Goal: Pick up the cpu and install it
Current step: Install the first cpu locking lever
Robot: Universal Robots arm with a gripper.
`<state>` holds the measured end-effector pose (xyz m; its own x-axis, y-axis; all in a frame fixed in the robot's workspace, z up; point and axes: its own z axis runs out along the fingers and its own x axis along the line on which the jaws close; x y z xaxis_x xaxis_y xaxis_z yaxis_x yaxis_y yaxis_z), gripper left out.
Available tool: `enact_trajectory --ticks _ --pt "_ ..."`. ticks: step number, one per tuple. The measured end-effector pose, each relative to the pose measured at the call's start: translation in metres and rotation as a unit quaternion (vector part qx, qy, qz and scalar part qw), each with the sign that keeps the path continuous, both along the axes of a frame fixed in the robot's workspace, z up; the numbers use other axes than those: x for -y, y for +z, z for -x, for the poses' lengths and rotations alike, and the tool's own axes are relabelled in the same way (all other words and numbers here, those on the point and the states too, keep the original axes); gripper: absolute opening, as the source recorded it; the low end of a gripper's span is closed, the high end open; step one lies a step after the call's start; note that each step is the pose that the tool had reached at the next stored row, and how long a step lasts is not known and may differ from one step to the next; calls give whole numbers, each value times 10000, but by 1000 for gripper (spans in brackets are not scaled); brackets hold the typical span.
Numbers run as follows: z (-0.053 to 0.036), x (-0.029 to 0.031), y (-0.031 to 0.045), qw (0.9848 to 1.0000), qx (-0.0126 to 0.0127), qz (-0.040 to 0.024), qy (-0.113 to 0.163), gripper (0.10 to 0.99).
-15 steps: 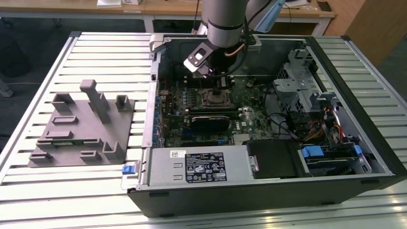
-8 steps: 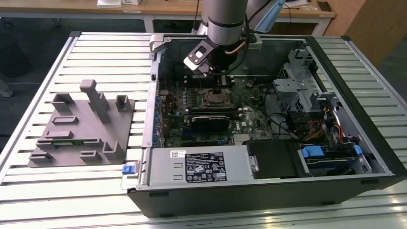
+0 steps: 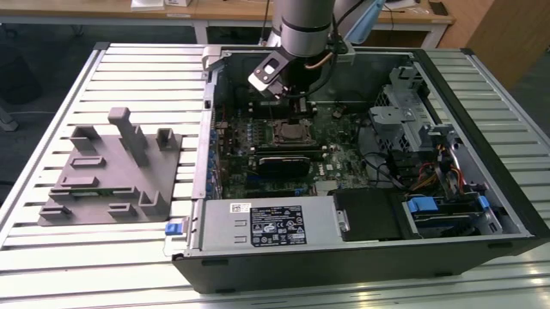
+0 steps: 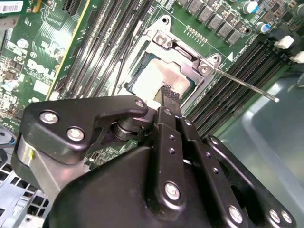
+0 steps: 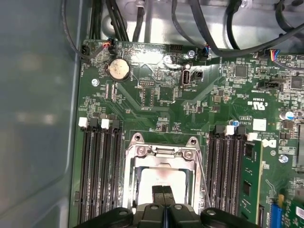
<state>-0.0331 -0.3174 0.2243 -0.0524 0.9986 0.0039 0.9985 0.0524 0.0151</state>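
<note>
Inside the open computer case point(image 3: 481, 193), which lies on its side on the slatted metal table point(image 3: 138, 71), your arm point(image 3: 303, 26) reaches down over the motherboard point(image 3: 257, 138). Your gripper point(image 3: 297, 103) sits directly above the cpu socket point(image 3: 290, 132) in the exterior view.

The first wrist view shows the two fingertips point(image 5: 158, 194) pressed together with no gap between them and nothing held. The same closed tips point(image 4: 170, 96) appear in the second wrist view, over the edge of the chip. Whether they touch the chip, you cannot tell.

The cpu point(image 5: 161, 178) lies flat within the socket frame point(image 5: 164, 154), its pale metal top showing in both wrist views point(image 4: 159, 78). The frame surrounds it on all visible sides. A thin metal lever rod point(image 4: 247, 85) runs out from one corner of the frame, across the neighbouring memory slots point(image 4: 228, 76). More memory slots point(image 5: 97, 166) flank the socket on either side in the first wrist view. A round coin battery point(image 5: 118, 70) sits on the board beyond the socket, near black cables point(image 5: 199, 23) at the board's edge.

On the table toward the exterior view's left, well apart from the case, stands a grey plastic fixture block point(image 3: 112, 170) with upright posts. The power supply point(image 3: 270, 222) occupies the near side of the case.
</note>
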Motion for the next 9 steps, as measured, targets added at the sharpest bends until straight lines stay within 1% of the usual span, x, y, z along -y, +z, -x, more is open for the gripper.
enact_trajectory --ticks 5,9 --pt "0 0 107 10000 0 0 0 106" --pt "0 0 214 10000 0 0 0 106"
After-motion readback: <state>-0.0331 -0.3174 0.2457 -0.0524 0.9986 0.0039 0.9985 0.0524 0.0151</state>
